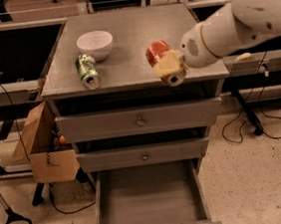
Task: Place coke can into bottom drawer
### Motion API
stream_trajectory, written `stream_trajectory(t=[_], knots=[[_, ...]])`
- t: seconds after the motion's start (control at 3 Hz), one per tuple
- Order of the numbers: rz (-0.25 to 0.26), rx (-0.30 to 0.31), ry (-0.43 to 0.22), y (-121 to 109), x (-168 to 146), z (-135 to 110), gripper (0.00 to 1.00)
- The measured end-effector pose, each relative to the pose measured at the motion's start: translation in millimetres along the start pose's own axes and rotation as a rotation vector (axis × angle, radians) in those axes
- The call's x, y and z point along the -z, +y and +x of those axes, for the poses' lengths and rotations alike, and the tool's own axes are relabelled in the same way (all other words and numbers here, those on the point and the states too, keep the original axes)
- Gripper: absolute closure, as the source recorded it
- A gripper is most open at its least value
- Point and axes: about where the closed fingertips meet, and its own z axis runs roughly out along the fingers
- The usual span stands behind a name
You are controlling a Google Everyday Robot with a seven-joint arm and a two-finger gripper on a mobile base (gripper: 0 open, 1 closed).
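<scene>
Transport step: two-finger gripper [168, 67] at the grey counter's [123, 40] front edge, fingers clamped on the small red-orange coke can [157, 51], held tilted. Next, by my read: lower it into the open grey bottom drawer [149, 198], then release.

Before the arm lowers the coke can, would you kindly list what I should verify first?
1. Grip: ok, the gripper is shut on the coke can, which is held tilted.
2. Bottom drawer open: ok, pulled out.
3. Drawer floor: ok, nothing visible lying in it.
4. Two upper drawers shut: ok, both fronts closed.
5. Can over the opening: not ok, it hangs at the front right edge of the cabinet top.
6. Green can and white bowl out of the way: ok, both sit to the left on the top.
</scene>
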Motion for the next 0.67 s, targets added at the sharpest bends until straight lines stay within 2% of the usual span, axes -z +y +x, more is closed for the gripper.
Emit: stream_trajectory(t=[0.33,0.67], knots=[[-0.194,0.017,0.143,-6,20,104,1.00],[-0.232,0.075,0.305,-34,-14,186,1.00]])
